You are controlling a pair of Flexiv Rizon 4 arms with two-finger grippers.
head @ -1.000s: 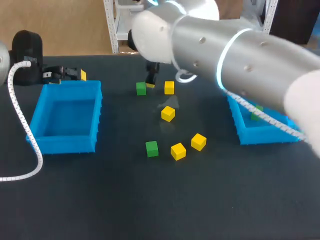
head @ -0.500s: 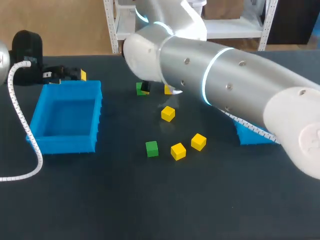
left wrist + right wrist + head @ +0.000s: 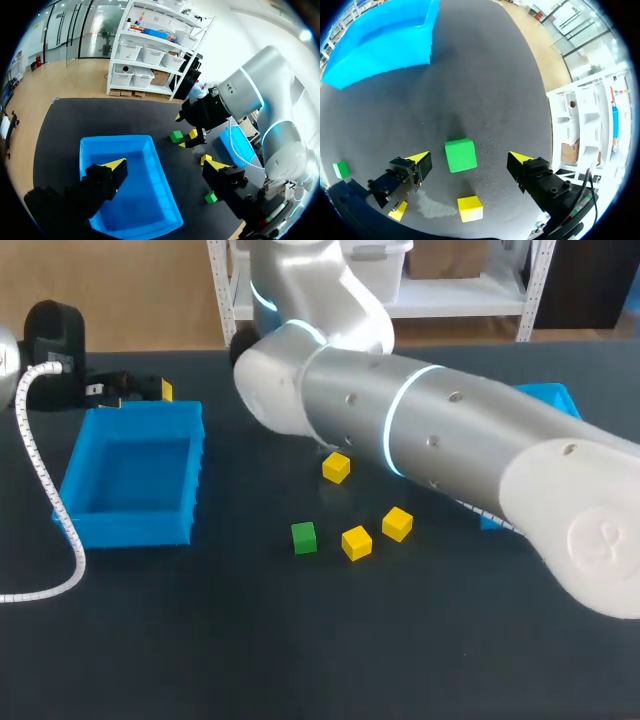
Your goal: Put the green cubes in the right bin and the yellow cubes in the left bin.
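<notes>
Now that your right arm (image 3: 420, 440) has swung across the far cubes, the right gripper (image 3: 468, 159) stands spread wide with the small green plastic cube (image 3: 460, 155) lying ungripped on the black table (image 3: 485, 75) between its fingers, so closing looks next, while your left gripper (image 3: 165, 164) sits beside the blue plastic left bin (image 3: 145, 200), likewise spread.

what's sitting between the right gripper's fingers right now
A green cube lies between the open fingers of the right gripper, touching neither; the right wrist view shows it.

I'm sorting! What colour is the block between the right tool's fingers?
Green block, best in right wrist view.
</notes>
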